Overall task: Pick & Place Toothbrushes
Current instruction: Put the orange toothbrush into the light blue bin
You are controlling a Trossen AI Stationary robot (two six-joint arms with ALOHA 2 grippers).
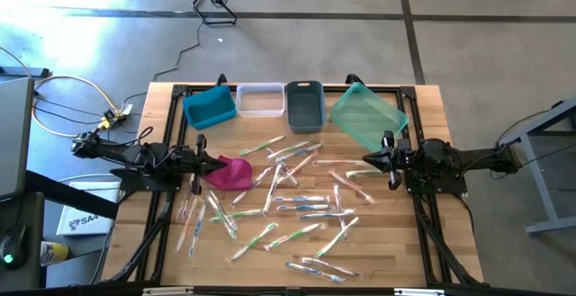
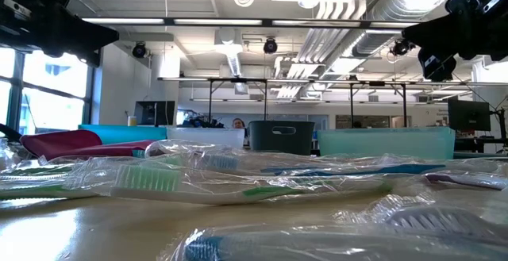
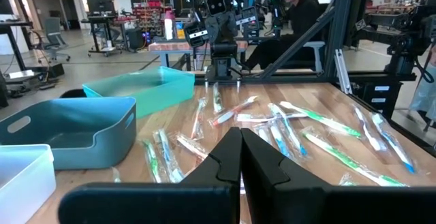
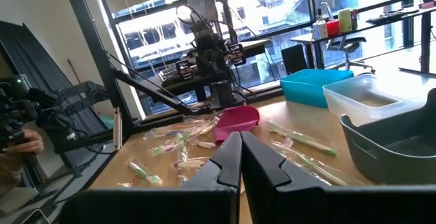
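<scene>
Many thin toothbrushes (image 1: 288,201) in clear wrappers lie flat and scattered over the middle of the wooden table (image 1: 432,116), also seen up close in the low view (image 2: 238,183). My left gripper (image 1: 223,163) is shut and level at the table's left, above the edge of a magenta pouch (image 1: 232,175); its closed fingers (image 3: 240,152) hold nothing. My right gripper (image 1: 364,159) is shut and level at the table's right, above the nearest toothbrushes (image 4: 300,141); its closed fingers (image 4: 240,156) are empty too.
Along the far edge stand a blue bin (image 1: 210,107), a clear bin (image 1: 260,100), a grey bin (image 1: 304,105) and a tilted teal bin (image 1: 367,116). A person (image 3: 300,6) sits beyond the right edge. A hand (image 4: 20,146) shows beyond the near side.
</scene>
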